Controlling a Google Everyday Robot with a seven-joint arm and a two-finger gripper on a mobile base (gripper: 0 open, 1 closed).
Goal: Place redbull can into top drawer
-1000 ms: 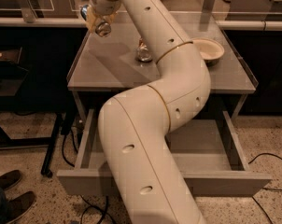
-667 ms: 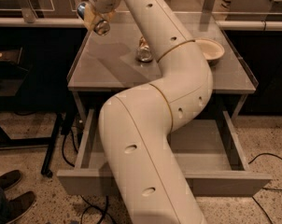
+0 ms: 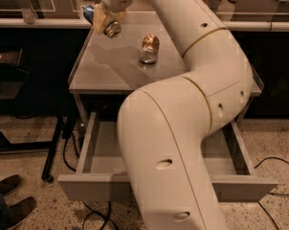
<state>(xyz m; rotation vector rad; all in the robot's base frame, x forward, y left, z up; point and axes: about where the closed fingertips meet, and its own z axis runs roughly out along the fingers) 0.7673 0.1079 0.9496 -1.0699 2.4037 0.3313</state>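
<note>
Claw (image 3: 104,20) clasps slim, shiny-ended redbull can (image 3: 112,29) over flat grey table (image 3: 111,73).

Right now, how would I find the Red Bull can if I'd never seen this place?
Find the grey table with the open top drawer under it. At the table's far left corner, the robot's claw grips the redbull can. It is blue with a shiny round end and sits in the claw, while the brown-and-gold can lies on the tabletop.
</note>
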